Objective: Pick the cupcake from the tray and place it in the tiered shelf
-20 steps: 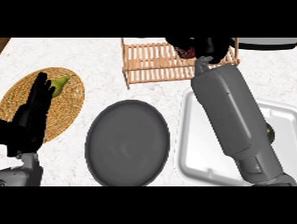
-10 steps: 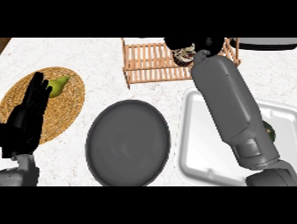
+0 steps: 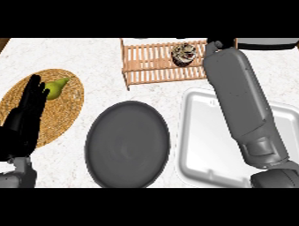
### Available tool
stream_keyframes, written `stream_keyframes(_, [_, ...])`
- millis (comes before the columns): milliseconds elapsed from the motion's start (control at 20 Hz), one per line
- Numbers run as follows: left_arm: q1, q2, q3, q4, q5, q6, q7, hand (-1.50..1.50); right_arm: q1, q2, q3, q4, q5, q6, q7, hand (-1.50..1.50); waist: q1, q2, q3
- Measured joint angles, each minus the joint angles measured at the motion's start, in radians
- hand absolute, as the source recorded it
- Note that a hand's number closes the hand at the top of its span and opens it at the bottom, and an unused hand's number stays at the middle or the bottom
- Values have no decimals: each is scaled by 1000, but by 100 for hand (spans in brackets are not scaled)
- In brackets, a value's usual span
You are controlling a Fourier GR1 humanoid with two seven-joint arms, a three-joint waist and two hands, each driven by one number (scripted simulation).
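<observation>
Cupcake (image 3: pixel 184 54) sits on slats of wooden tiered shelf (image 3: pixel 153 66), near the middle. Right hand (image 3: pixel 215 44) barely shows past its forearm, just beside cupcake; fingers cannot tell. White tray (image 3: pixel 203 137) lies under that forearm. Left hand (image 3: pixel 23 117) open, fingers up, over woven mat (image 3: pixel 67 106) with green pear (image 3: pixel 56 87). Dark plate (image 3: pixel 127 143) between mat and tray

Even, bright light is falling from above across the white speckled stone counter (image 3: pixel 80 57), leaving only faint, soft shadows. The dark grey round plate (image 3: pixel 128 143) is showing a dull sheen, and the glossy white rectangular tray (image 3: pixel 200 132) is catching pale highlights without harsh glare.
</observation>
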Motion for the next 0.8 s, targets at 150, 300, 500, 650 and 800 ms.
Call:
stream_keyframes(150, [20, -15, -14, -14, -16, 12, -4, 0, -7, -29, -12, -65, -9, 3, 58, -150, -6, -3, 0])
stream_keyframes(300, [28, -5, -3, -25, -10, 3, 4, 0, 32, -66, -23, -151, -11, 10, 115, -150, -14, -6, 0])
stream_keyframes(500, [28, -6, 4, -14, -12, 7, 2, 0, 118, -118, -43, -306, -28, 54, 218, -150, -28, -10, 0])
stream_keyframes(650, [19, -5, 15, -5, -8, 8, 2, 0, 209, -168, -59, -455, -62, 129, 286, -150, -35, -11, 0])
stream_keyframes(800, [23, -9, 6, -20, -17, 12, 11, 0, 311, -230, -97, -603, -133, 225, 322, -150, -37, -12, 0])
